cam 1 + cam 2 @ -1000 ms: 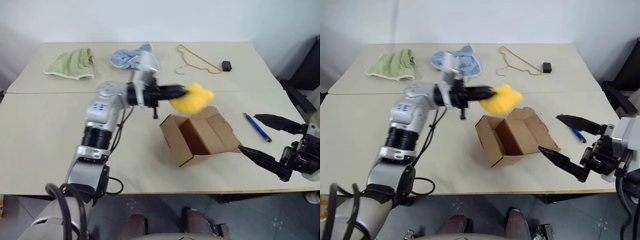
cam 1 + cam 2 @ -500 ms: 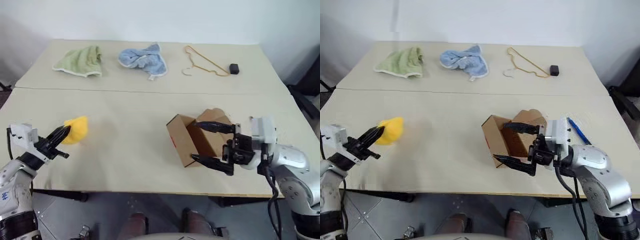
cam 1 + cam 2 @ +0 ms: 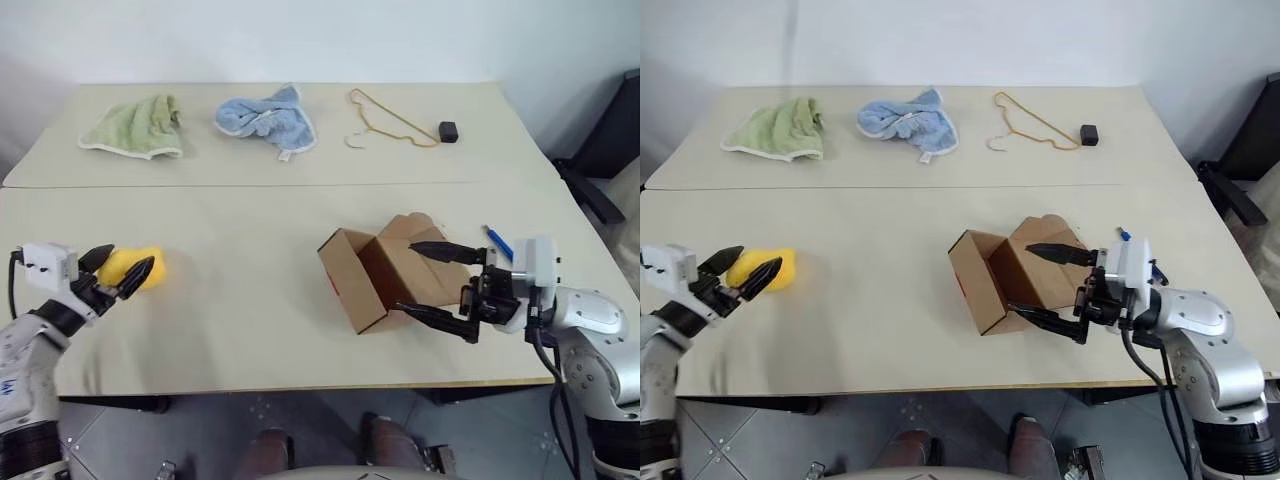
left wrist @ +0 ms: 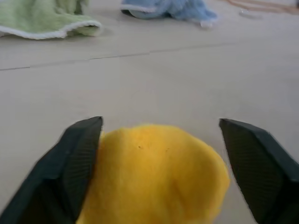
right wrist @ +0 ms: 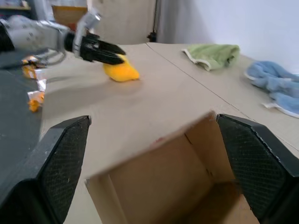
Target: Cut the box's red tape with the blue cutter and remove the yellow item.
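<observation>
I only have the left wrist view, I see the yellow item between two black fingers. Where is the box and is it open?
Observer: The box stands right of the table's middle, its top flaps open.
Operator: Anything near it?
Observer: The right gripper is open, with one finger on either side of the box's near right corner.
Operator: And the blue cutter?
Observer: The blue cutter lies on the table just past the right gripper, partly hidden by it.
Operator: Is my left gripper clear of the item?
Observer: The left gripper is open, and the yellow item rests on the table between its fingers.
</observation>
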Robot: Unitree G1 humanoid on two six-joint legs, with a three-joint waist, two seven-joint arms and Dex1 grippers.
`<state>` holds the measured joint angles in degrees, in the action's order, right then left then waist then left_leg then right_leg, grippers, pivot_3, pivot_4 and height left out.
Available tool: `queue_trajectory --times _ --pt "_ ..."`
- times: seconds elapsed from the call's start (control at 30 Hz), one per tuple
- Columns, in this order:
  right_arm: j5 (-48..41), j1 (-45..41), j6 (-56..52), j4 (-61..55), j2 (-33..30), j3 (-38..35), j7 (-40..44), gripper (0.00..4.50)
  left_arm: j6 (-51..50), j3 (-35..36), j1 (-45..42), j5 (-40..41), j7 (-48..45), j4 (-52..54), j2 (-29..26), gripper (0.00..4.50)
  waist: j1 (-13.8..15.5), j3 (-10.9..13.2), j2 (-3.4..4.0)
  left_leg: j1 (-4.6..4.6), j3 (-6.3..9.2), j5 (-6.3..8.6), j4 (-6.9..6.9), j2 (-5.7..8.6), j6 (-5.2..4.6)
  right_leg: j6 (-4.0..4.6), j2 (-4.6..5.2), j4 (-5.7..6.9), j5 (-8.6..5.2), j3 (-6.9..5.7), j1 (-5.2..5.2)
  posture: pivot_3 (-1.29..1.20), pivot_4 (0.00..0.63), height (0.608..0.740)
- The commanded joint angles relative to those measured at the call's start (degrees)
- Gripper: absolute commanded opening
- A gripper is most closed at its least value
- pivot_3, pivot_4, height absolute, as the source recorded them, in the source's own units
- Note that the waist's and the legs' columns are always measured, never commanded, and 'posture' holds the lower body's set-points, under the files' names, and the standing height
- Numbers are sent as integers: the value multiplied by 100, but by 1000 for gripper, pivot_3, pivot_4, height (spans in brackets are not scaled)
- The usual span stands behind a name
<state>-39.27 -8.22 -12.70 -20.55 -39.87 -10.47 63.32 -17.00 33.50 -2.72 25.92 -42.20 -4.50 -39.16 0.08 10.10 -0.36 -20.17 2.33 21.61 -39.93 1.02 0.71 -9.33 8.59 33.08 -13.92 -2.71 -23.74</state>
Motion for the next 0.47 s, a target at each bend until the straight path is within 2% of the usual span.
queue_trajectory --times 0.03,0.13,0.27,0.47 --pt "-97 139 45 -162 -247 -418 123 4500 322 485 614 24 -559 261 -490 4452 -28 1 1 0 -1 4 0 -4 0 1 -2 -4 -1 0 0 0 150 740" --pt "-295 372 -136 -314 -556 -748 267 4500 626 996 1693 -113 -1216 252 -847 4452 -26 4 7 0 -4 11 1 -12 1 6 -5 -9 -3 -3 -1 0 150 740" --pt "-358 698 -225 -431 -833 -922 522 4500 1050 1363 2745 -92 -1719 471 -747 4452 -9 7 16 4 -15 24 0 -17 -8 11 -4 -16 -6 -4 2 0 150 740" --pt "-56 1085 153 -318 -690 -989 574 4500 1005 1441 2980 84 -1255 1010 -278 4452 133 5 12 5 -16 26 -9 -21 -10 11 -3 -20 -6 -10 9 0 150 740"
